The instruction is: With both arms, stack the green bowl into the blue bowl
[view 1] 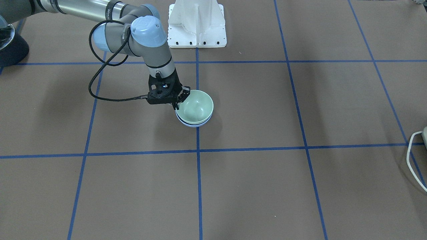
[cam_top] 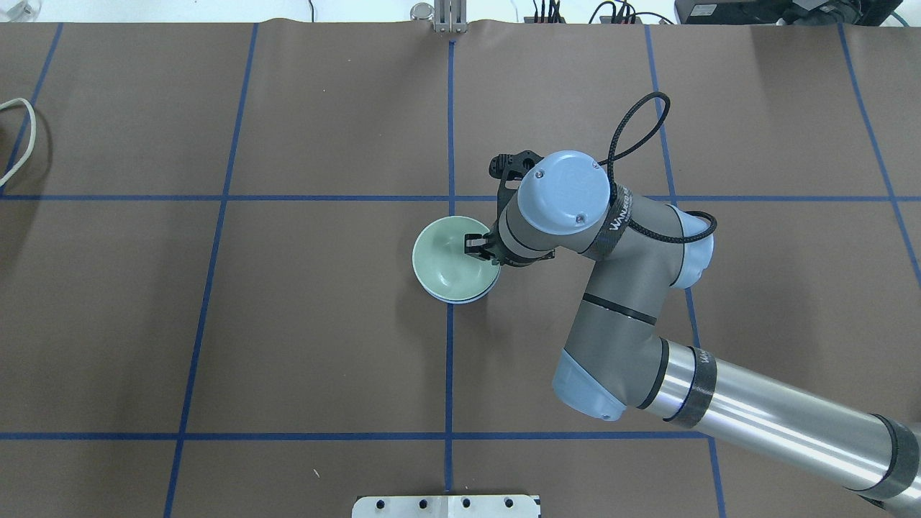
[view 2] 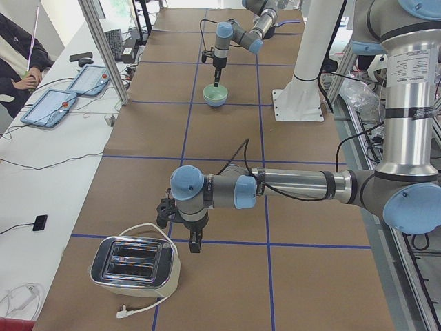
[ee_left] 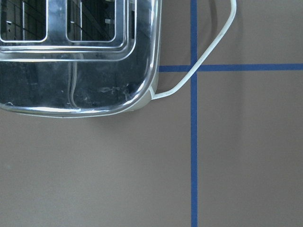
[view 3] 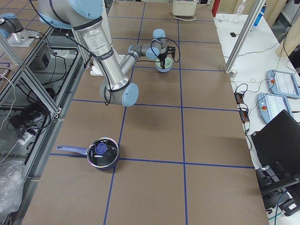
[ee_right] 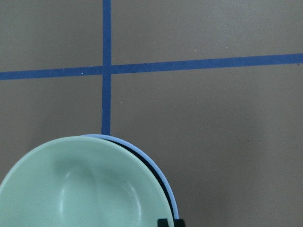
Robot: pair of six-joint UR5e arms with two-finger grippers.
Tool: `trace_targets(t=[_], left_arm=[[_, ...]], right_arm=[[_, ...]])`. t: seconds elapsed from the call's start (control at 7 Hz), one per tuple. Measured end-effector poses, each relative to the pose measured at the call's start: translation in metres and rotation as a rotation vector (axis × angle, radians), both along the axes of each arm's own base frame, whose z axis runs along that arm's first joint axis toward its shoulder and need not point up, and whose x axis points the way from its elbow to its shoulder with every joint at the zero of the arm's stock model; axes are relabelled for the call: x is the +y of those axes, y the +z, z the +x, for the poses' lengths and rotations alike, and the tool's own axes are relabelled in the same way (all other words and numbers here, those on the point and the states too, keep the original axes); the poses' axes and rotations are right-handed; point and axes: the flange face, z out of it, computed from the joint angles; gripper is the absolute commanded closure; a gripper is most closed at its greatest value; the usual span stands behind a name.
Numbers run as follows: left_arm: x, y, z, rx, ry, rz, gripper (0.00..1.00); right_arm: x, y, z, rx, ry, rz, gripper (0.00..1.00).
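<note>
The pale green bowl sits nested, slightly tilted, inside the blue bowl near the table's centre line. Only the blue bowl's rim shows under the green bowl. My right gripper stands over the bowls' rim on the side nearest its arm, with one finger inside the green bowl, and looks shut on its rim. It also shows in the overhead view. My left gripper hangs far off beside a toaster. I cannot tell whether it is open or shut.
A chrome toaster with a white cord stands at the table's end on my left, and also shows below the left wrist. A dark pot with a lid stands at my right end. The white pedestal is behind the bowls.
</note>
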Motion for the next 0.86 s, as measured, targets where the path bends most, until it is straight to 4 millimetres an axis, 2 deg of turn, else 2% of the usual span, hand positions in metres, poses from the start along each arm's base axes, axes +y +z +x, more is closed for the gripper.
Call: trace_targets(t=[0.29, 0.71, 0.86], left_arm=[[-0.0001, -0.0001, 0.0, 0.0, 0.0, 0.0, 0.01], [0.0001, 0.0001, 0.0002, 0.0, 0.001, 0.0, 0.01], [0.0001, 0.0, 0.0002, 0.0, 0.0, 0.0, 0.01]], right_arm=[[-0.0002, 0.0007, 0.0001, 0.001, 0.0, 0.003, 1.0], [-0.0013, 0.0027, -0.0018, -0.006, -0.001, 0.008, 0.48], [-0.0018, 0.0039, -0.0028, -0.01, -0.001, 0.011, 0.13]])
